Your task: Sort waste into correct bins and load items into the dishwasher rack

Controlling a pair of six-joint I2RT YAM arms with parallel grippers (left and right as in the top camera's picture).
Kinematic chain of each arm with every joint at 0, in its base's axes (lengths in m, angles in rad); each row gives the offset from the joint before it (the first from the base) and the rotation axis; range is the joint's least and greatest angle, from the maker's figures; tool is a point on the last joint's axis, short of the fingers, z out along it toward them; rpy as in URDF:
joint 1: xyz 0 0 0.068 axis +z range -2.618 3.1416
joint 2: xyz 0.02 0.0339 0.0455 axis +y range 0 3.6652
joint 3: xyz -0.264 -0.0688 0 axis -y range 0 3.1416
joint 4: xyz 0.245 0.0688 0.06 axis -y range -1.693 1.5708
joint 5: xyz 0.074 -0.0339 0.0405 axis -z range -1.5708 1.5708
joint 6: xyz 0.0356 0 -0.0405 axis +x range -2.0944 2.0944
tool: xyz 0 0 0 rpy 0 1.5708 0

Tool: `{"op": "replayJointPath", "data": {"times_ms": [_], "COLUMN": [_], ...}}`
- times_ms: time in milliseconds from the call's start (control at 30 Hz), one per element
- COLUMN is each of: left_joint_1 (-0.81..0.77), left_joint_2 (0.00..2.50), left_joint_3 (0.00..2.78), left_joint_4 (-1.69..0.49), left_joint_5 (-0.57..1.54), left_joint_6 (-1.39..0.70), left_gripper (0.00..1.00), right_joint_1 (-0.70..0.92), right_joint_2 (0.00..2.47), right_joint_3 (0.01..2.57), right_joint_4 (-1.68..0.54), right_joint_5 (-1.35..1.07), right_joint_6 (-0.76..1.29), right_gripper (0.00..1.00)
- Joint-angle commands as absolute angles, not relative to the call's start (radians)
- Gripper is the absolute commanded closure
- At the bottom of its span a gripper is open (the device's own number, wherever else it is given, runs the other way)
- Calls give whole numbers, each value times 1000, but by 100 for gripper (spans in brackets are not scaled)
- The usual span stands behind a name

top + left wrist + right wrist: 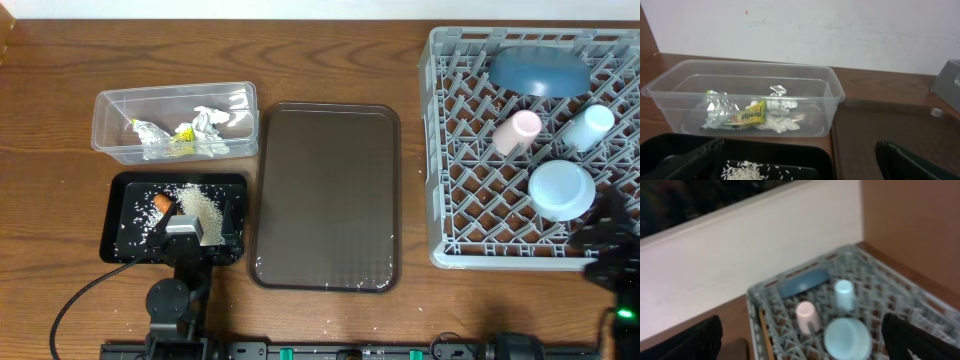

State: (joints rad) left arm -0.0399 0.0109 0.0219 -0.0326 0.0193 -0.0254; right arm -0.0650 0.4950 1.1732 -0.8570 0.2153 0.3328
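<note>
The clear tub [110, 125] at back left holds crumpled white wrappers with yellow-green bits [185, 135]; both also show in the left wrist view, tub [675, 92] and wrappers [752, 114]. The black bin [112, 215] holds a heap of rice [200, 205] and a small orange carrot [162, 204]. My left gripper [195, 222] is open and empty over this bin, above the rice [742, 171]. The grey dishwasher rack [500, 258] holds the dark-blue bowl [538, 70], pinkish cup [516, 132], pale-blue cup [587, 127] and upturned pale-blue bowl [561, 189]. My right gripper [605, 228] is open and empty at the rack's near right corner.
A large flat brown serving tray [325, 195] lies between the bins and the rack. Loose rice grains are scattered in the black bin. The wooden table's back edge meets a white wall [815, 30].
</note>
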Motion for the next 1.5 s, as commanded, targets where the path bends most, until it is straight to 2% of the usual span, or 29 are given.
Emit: {"op": "replayJointPath", "data": {"times_ms": [0, 233, 533, 1000, 1300, 1467], "left_joint_1": [-35, -35, -35, -35, -35, -35], "left_joint_2": [4, 4, 4, 4, 4, 4], "left_joint_3": [4, 4, 4, 4, 4, 4], "left_joint_4": [-72, -72, -72, -72, -71, -72], "left_joint_5": [-5, -5, -5, -5, -5, -5], "left_joint_6": [-19, -19, -19, -19, -19, -19], "left_gripper": [3, 3, 3, 3, 3, 3], "right_joint_1": [-72, -72, -41, -41, -39, -40], "right_joint_2": [377, 158, 5, 5, 5, 5], "right_joint_3": [947, 513, 220, 4, 5, 5], "right_joint_4": [-732, -383, -213, 25, -73, -72], "right_joint_5": [49, -97, -101, -83, -75, -54], "right_joint_6": [279, 293, 390, 410, 138, 87], "right_gripper": [1, 1, 1, 1, 1, 1]}}
